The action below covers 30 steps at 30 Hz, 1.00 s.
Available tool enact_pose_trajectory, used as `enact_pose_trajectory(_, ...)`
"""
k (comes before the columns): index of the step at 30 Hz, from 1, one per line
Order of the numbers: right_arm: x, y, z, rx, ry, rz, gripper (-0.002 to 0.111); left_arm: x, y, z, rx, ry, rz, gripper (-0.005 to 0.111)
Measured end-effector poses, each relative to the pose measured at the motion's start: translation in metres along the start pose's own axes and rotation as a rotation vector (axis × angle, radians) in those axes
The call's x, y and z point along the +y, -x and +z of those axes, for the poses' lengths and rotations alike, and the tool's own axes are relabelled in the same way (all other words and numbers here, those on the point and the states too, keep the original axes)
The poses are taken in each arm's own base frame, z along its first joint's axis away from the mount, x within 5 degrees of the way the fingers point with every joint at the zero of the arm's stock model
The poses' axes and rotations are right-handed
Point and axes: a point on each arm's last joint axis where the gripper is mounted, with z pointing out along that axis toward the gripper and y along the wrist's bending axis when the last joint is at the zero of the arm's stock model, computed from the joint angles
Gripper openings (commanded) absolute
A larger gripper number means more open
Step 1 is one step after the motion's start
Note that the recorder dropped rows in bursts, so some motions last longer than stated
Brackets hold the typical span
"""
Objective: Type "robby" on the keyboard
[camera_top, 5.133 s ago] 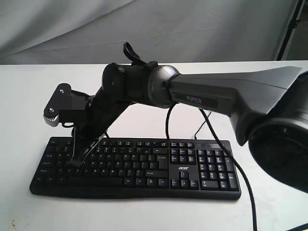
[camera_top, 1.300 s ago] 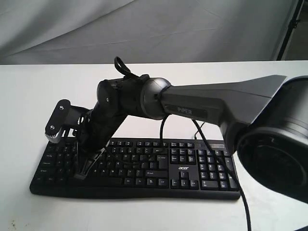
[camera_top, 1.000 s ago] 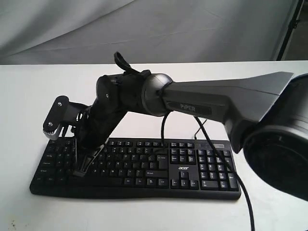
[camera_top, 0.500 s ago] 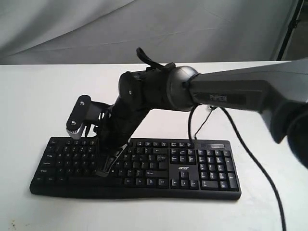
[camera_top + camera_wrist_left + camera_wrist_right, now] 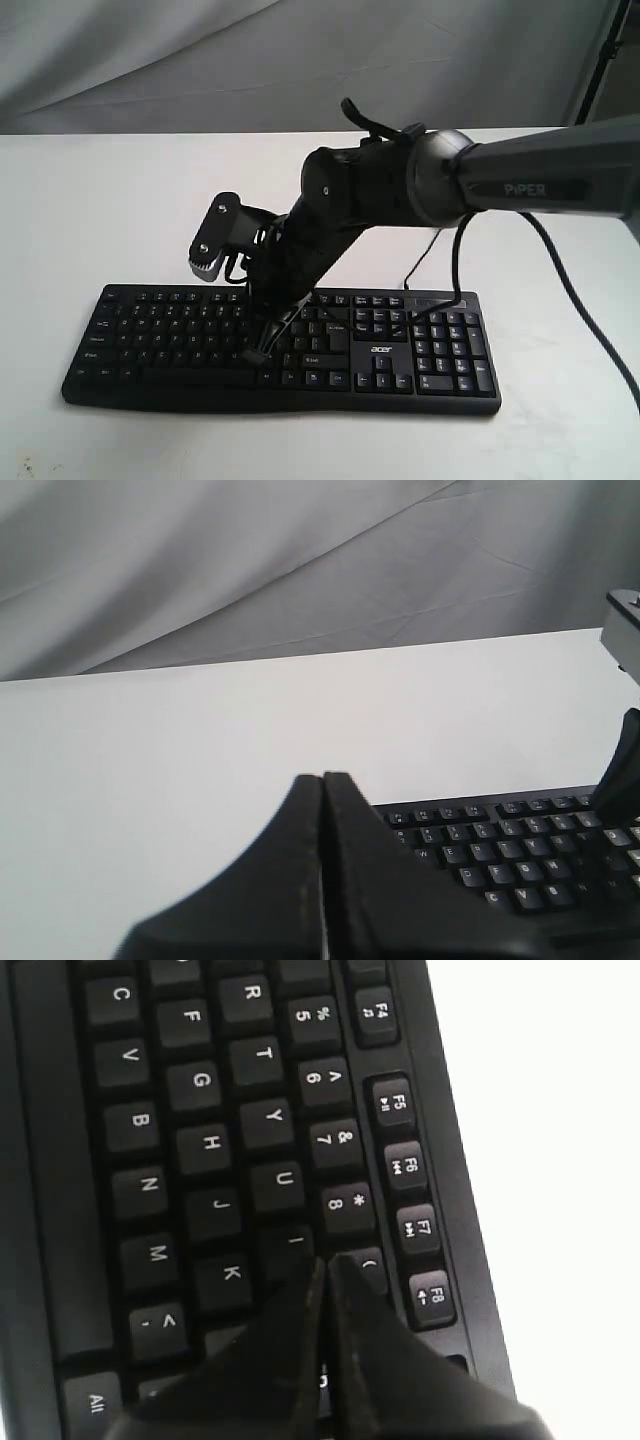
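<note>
The black keyboard [image 5: 430, 350] lies across the white table, with its "acer" logo near the number pad. My right gripper [image 5: 257, 356] reaches in from the right and points down at the middle of the letter block. Its fingers are shut with nothing between them. In the right wrist view the right gripper [image 5: 326, 1260] has its tip over the keyboard [image 5: 200, 1080], between the I and 9 keys, and it hides the keys beyond. I cannot tell whether it touches a key. My left gripper [image 5: 322, 776] is shut and empty, hovering off the keyboard's [image 5: 520, 865] left end.
A thin black cable [image 5: 415, 265] runs from behind the keyboard. A thicker arm cable [image 5: 590, 330] hangs at the right. The right arm's grey wrist camera block [image 5: 212, 245] sticks out above the function keys. A grey cloth [image 5: 300, 50] backs the table.
My right gripper has moved right along the keyboard, from over the left letter keys to the middle of the letter block. It stays shut.
</note>
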Motion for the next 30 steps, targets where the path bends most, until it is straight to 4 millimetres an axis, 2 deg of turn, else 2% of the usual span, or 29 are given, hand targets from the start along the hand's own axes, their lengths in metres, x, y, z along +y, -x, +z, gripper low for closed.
enact_pose_trajectory(30,0.0017,-0.0041,0.0028,0.004,0.001,0.005,0.0,0.0,0.0,0.0,0.0,0.0,0.0,0.0)
